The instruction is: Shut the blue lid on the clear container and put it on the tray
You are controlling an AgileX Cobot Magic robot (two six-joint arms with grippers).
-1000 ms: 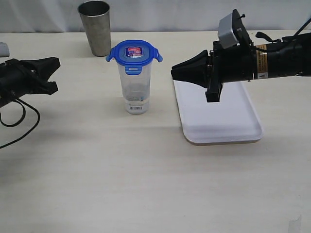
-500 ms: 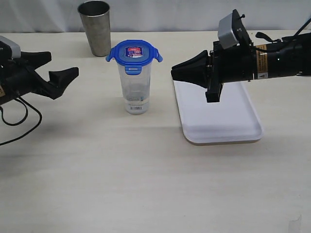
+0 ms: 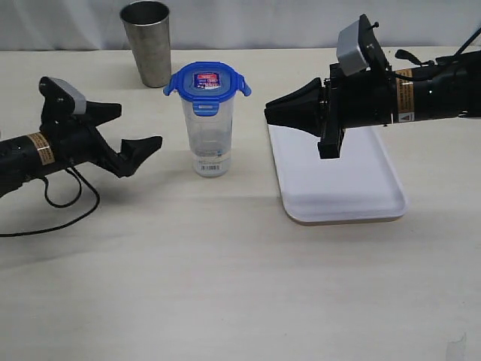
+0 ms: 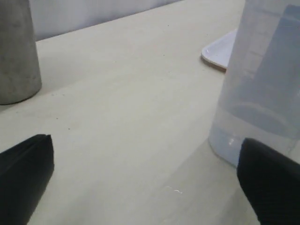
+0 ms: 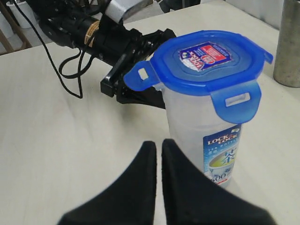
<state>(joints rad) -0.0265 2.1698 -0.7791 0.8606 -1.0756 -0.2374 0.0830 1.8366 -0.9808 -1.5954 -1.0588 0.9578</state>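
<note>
The clear container (image 3: 208, 139) stands upright on the desk (image 3: 225, 286) with the blue lid (image 3: 207, 81) resting on its mouth, flaps flared outward and apparently not snapped down. The left end effector (image 3: 135, 128) is released wide, just beside the container's lower half on the side away from the tray (image 3: 346, 188), not touching it. The right end effector (image 3: 272, 114) is clenched on nothing, at lid height on the container's tray side. The container is tall and narrow, so one finger arriving first, or an off-centre press on the lid, would likely tip it. Lifted with the flaps unlatched, the lid could come off. The steel cup (image 3: 148, 43) behind the container looks safely apart.
</note>
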